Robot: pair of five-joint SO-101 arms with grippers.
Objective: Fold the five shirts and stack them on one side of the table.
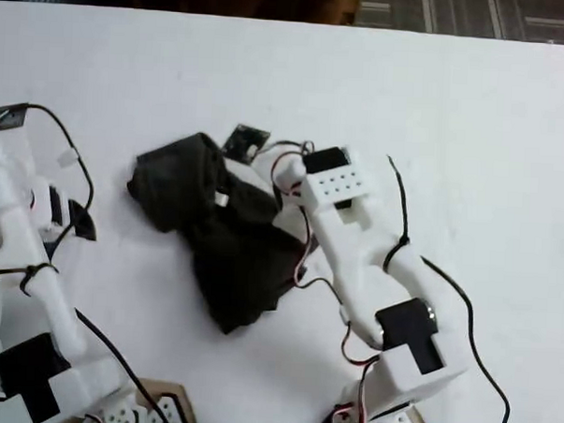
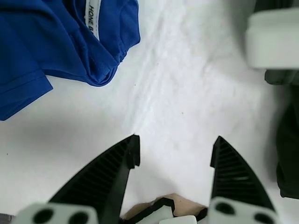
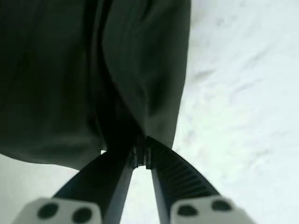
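Black shirt (image 1: 215, 237) lies in a crumpled heap mid-counter (image 1: 473, 117), not folded. Right arm (image 1: 355, 243) sits against the heap's right edge, its jaws pinched tight on a fold of the black cloth. Left arm (image 1: 23, 256) stands at the counter's left margin, jaws spread wide over bare surface, holding nothing. Blue shirt (image 2: 51, 42) lies rumpled beyond them, not touching.

Cropping the blue shirt (image 2: 42, 42) at the left wrist view's edge, partly hiding its collar label (image 2: 92, 16). Hiding the right side of the black shirt (image 1: 234, 247) under the right arm (image 1: 355, 243). Cutting off the left arm (image 1: 27, 257) at the high view's left edge.
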